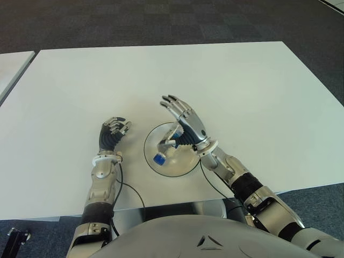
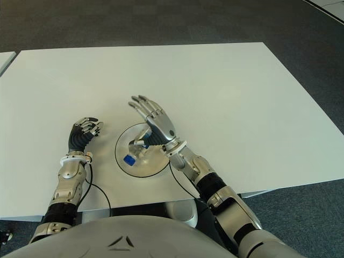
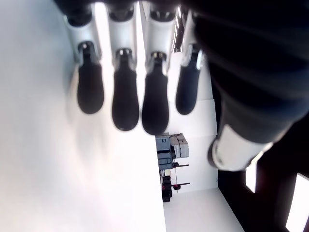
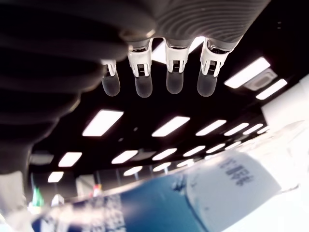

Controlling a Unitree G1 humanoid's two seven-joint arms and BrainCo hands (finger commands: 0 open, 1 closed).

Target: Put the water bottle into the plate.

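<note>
The water bottle (image 1: 166,148) is lying on its side inside the plate (image 1: 185,167), with its blue cap (image 1: 158,159) pointing toward the robot. So the big part of the job looks done: the bottle is in the plate.

The right hand (image 1: 184,118) is hanging just over the plate and the bottle. Its fingers (image 1: 173,102) are stretching out wide and flat, pointing away from the robot. They are not wrapping around anything. The thumb side is very close to the bottle, and I cannot tell if it is touching it or not. In the right wrist view the fingers are sticking out straight too, with part of the bottle's label showing near them.

The left hand (image 1: 113,133) is showing beside the plate, on its left side, over the white table (image 1: 242,86). Its fingers are curling in a bit and holding nothing. It is not helping with the bottle.

I think what is left is small. The right hand needs to move away from the plate without bumping the bottle. The bottle is round and lying down, so a little push could make it roll. The plate has a low rim, which may help keep it in.
</note>
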